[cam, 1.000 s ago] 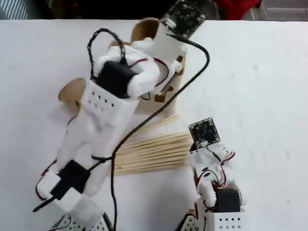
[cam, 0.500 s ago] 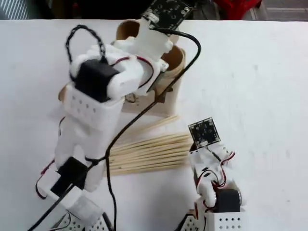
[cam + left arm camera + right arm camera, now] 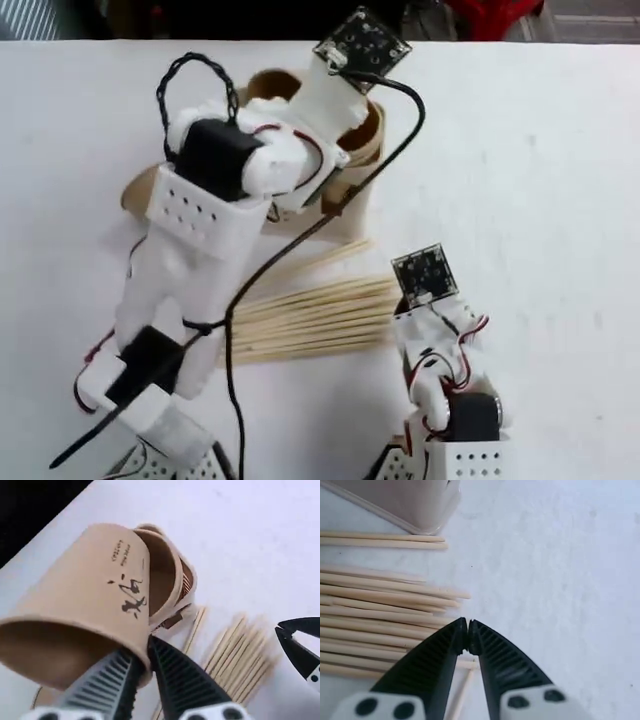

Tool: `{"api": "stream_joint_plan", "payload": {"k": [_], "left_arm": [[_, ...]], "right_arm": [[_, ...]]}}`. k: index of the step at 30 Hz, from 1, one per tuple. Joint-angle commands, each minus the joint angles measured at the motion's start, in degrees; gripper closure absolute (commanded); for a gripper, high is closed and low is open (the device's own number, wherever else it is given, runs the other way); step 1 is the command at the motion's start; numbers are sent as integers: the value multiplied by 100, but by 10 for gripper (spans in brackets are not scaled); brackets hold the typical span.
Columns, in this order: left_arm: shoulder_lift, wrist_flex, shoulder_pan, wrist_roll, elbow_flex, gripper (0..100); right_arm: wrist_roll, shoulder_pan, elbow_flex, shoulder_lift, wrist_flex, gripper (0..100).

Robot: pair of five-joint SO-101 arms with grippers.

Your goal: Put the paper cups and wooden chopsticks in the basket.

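The left gripper [image 3: 148,642] pinches the cup [image 3: 90,600] by its rim alone — a thin hold that could slip — while the right gripper [image 3: 468,624], tips pressed together, hangs by the chopsticks [image 3: 380,615].

A plain white table [image 3: 560,200] fills most of the high view. Beyond its far edge the room is dark, with a red object [image 3: 490,12] at one side and a pale striped surface [image 3: 22,18] at the opposite corner.
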State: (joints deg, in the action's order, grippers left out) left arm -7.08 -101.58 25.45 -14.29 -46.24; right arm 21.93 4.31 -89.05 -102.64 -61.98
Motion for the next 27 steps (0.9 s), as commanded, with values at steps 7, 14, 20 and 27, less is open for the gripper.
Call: {"api": "stream_joint_plan", "payload": {"k": [7,14,20,27], "left_arm": [[57,-35,-40,-79,9,976],[22,18,-40,-237,9,946],[75,185,-48,-519,-26,858],[57,308,-57,-941,-756,858]], "right_arm": [[79,22,26,-48,4,981],[79,22,26,-48,4,981],[79,22,26,-48,4,981],[79,22,26,-48,4,981]]}}
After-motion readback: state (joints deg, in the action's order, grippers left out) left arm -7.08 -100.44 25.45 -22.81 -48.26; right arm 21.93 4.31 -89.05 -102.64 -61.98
